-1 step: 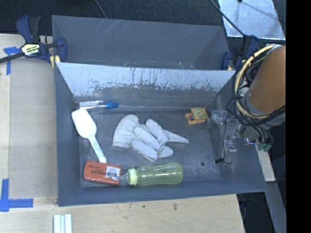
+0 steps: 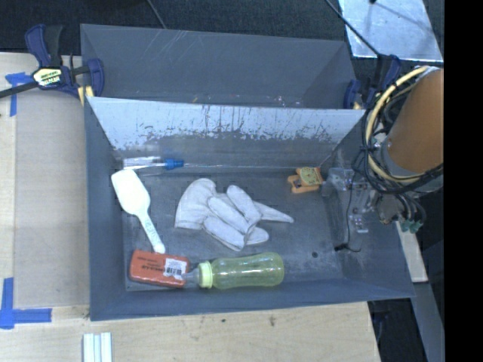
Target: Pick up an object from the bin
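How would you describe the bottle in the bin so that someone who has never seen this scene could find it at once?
Find the grey metal bin and go to its near wall, at the view's bottom. There, below the white glove, a bottle lies on its side. Unlike the orange-red block at its cap end, it is clear yellow-green and rounded.

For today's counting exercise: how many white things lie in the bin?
2. A white plastic spatula lies at the left, and a white glove lies crumpled in the middle; a second glove may be folded in with it.
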`<action>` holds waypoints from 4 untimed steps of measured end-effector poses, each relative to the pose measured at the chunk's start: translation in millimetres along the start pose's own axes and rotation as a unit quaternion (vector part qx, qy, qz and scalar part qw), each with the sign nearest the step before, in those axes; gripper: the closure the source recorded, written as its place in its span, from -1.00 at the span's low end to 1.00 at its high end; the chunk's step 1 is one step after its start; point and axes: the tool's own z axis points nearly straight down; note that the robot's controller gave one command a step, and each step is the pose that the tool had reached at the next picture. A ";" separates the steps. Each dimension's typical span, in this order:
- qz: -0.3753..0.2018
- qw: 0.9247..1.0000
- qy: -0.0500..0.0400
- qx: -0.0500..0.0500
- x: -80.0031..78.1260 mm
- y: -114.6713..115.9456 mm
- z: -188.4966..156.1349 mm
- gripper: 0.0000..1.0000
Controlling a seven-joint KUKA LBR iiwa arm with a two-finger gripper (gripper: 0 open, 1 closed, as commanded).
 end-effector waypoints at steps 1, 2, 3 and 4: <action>-0.012 1.000 -0.002 0.000 -25.8 53.6 37.4 -1.00; -0.052 0.999 -0.001 -0.003 -37.8 77.4 81.9 -1.00; -0.045 0.999 0.003 0.001 -31.5 51.4 101.6 -1.00; -0.004 1.000 -0.005 0.000 -41.5 92.3 140.3 -1.00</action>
